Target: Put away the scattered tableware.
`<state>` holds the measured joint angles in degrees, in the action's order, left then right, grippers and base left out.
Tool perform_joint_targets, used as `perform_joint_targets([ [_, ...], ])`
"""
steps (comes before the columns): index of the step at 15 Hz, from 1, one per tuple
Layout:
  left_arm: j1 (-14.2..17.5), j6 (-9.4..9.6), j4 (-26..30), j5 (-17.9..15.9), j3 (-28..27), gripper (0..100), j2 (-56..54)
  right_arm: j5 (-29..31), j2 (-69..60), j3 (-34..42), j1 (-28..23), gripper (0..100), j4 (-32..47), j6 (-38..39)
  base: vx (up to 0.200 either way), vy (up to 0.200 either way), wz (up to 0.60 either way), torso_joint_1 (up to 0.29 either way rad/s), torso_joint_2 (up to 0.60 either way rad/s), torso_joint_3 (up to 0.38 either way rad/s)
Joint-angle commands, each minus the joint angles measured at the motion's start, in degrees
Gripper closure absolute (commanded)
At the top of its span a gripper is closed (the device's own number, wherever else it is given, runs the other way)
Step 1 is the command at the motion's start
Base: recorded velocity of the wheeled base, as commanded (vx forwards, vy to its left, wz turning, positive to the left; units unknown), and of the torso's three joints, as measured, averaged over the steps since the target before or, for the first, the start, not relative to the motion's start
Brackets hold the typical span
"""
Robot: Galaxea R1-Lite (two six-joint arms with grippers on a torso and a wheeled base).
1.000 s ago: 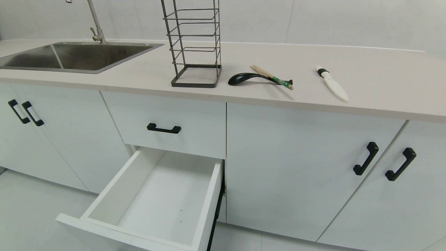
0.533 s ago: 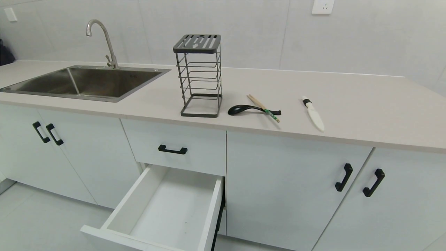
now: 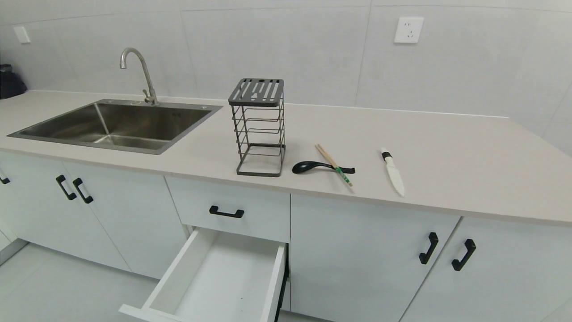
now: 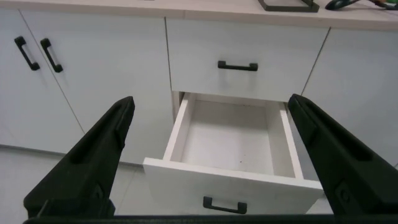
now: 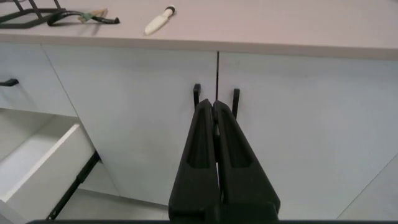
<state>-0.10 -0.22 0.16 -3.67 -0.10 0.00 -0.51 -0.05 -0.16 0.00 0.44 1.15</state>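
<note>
Just beside the rack (image 3: 260, 129) lie spoon (image 3: 308, 167) and chopsticks (image 3: 333, 163), knife (image 3: 394, 177) beyond; left fingers (image 4: 93, 162) spread, right fingers (image 5: 200, 155) closed.

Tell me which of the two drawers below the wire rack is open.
The lower drawer: it is pulled out, showing its bare white inside. The upper drawer, directly under the wire rack, sits flush with the cabinet front.

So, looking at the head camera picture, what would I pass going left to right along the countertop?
Stainless steel sink → dark wire rack → black plastic spoon → white knife with a black band.
</note>
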Motion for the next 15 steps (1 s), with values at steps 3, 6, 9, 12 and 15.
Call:
perform_joint_targets([
  [3,0.0,-0.04,0.0,0.0,0.0,0,0.1,0.0,0.0,0.0,0.0,100,0.0,0.1,0.000,0.000,0.00,0.284,-0.51,-0.246],
  [6,0.0,-0.04,0.0,0.0,0.0,0,0.1,0.0,0.0,0.0,0.0,100,0.0,0.1,0.000,0.000,0.00,0.279,-0.54,-0.251],
  [9,0.0,-0.04,0.0,0.0,0.0,0,0.1,0.0,0.0,0.0,0.0,100,0.0,0.1,0.000,0.000,0.00,0.295,-0.56,-0.268],
  [12,0.1,-0.22,0.0,0.0,0.0,0,0.1,0.0,0.0,0.0,0.0,100,0.0,0.1,0.000,0.000,0.00,0.137,-0.26,-0.128],
  [15,0.0,-0.04,0.0,0.0,0.0,0,0.1,0.0,0.0,0.0,0.0,100,0.0,0.1,0.133,0.000,0.00,0.023,-0.04,-0.018],
])
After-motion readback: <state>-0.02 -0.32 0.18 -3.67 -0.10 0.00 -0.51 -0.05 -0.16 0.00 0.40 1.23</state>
